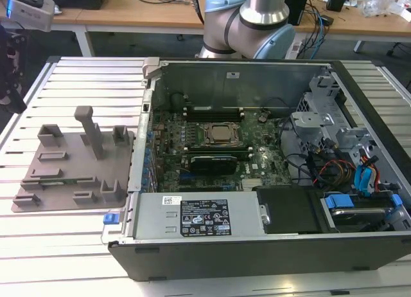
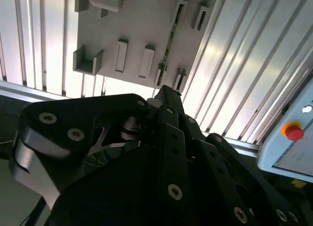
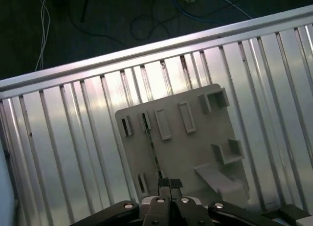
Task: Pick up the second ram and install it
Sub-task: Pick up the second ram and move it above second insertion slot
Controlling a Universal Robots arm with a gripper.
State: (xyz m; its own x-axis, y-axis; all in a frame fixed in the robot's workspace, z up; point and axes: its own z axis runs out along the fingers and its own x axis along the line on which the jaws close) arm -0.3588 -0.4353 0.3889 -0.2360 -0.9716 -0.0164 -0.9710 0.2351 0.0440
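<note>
The second ram (image 3: pixel 150 145) is a thin green stick standing on edge in a slot of the grey plastic tray (image 3: pixel 195 147). In the second wrist view the second ram (image 2: pixel 169 42) shows as a narrow strip across the tray (image 2: pixel 142 25). My black gripper (image 3: pixel 169 183) hangs well above the tray, roughly in line with one end of the stick, its fingertips (image 2: pixel 165 91) together and holding nothing. In the exterior view the gripper (image 1: pixel 14 101) is at the far left edge, above and beyond the tray (image 1: pixel 70 155), where the ram (image 1: pixel 61 180) lies low near the tray's front.
An open computer case (image 1: pixel 192 216) lies to the exterior view's right of the tray, with its motherboard (image 1: pixel 257 162) and silver processor (image 1: pixel 221 134) exposed. The tray carries raised blocks, one a tall post (image 1: pixel 90 126). The slatted metal table (image 1: pixel 70 245) ends just beyond the tray.
</note>
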